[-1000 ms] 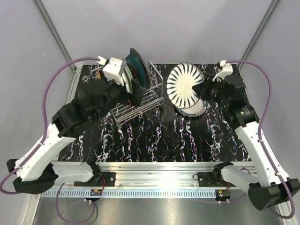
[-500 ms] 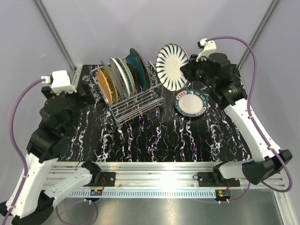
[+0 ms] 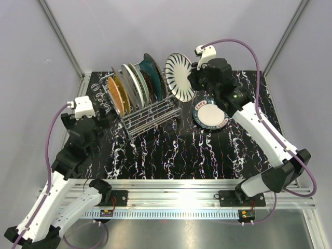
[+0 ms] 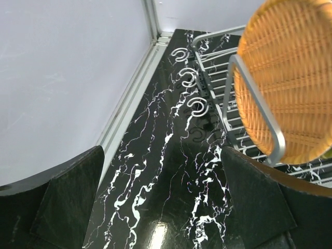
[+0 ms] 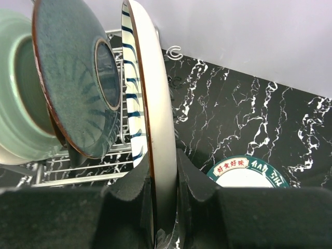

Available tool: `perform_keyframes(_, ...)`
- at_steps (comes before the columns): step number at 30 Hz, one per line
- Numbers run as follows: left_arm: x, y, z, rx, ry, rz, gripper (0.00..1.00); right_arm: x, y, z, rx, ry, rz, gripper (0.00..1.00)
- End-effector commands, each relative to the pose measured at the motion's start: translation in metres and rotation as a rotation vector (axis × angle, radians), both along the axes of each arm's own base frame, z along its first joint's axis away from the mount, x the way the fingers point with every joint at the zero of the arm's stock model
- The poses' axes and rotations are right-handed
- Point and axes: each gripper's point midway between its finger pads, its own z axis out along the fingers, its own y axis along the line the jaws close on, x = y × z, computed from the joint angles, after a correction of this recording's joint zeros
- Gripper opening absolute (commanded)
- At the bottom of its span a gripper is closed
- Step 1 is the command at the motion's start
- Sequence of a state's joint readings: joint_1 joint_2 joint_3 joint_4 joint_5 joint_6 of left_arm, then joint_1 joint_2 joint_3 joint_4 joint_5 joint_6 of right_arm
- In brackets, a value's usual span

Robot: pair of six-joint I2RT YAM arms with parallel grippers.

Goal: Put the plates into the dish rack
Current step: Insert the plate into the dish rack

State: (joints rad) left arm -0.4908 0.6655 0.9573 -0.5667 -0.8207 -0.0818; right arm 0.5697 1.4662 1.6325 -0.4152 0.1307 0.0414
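black marbled tabletop (image 3: 171, 155) (white veins) under dish rack (image 3: 150, 118), grey walls (image 3: 104, 31) around

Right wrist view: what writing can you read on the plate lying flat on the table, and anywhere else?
"好食好味", as best I can read: red characters, white band on the teal rim of the flat plate.
White marks further along that rim: too blurred.
Striped plate and dish rack: no text.

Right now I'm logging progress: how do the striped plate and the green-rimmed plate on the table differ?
The striped plate stands on edge, clamped by the fingers of the right gripper; the green-rimmed plate lies flat on the table, untouched. The striped plate shows dark radial stripes; the green-rimmed plate a white centre. Both are round.
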Motion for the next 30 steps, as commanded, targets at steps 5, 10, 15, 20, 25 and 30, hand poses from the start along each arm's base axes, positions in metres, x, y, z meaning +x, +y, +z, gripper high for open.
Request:
perform_keyframes(5,0.000,0.013,0.003,-0.062,-0.122,0.095,0.99,0.006,0.012,0.086,0.072,-0.260,-0.053,0.00)
perform_keyframes(10,0.005,0.009,-0.006,-0.065,-0.107,0.078,0.99,0.011,0.021,0.086,0.044,-0.281,-0.088,0.00)
perform_keyframes(15,0.006,0.007,-0.009,-0.069,-0.106,0.068,0.99,0.019,0.031,0.077,0.019,-0.279,-0.130,0.00)
perform_keyframes(20,0.010,0.002,-0.014,-0.066,-0.091,0.044,0.99,0.027,0.038,0.073,0.021,-0.286,-0.159,0.00)
perform_keyframes(25,0.013,-0.001,-0.016,-0.064,-0.082,0.034,0.99,0.034,0.040,0.071,0.031,-0.294,-0.183,0.00)
perform_keyframes(30,0.015,-0.003,-0.017,-0.062,-0.076,0.026,0.99,0.041,0.046,0.067,0.037,-0.299,-0.185,0.00)
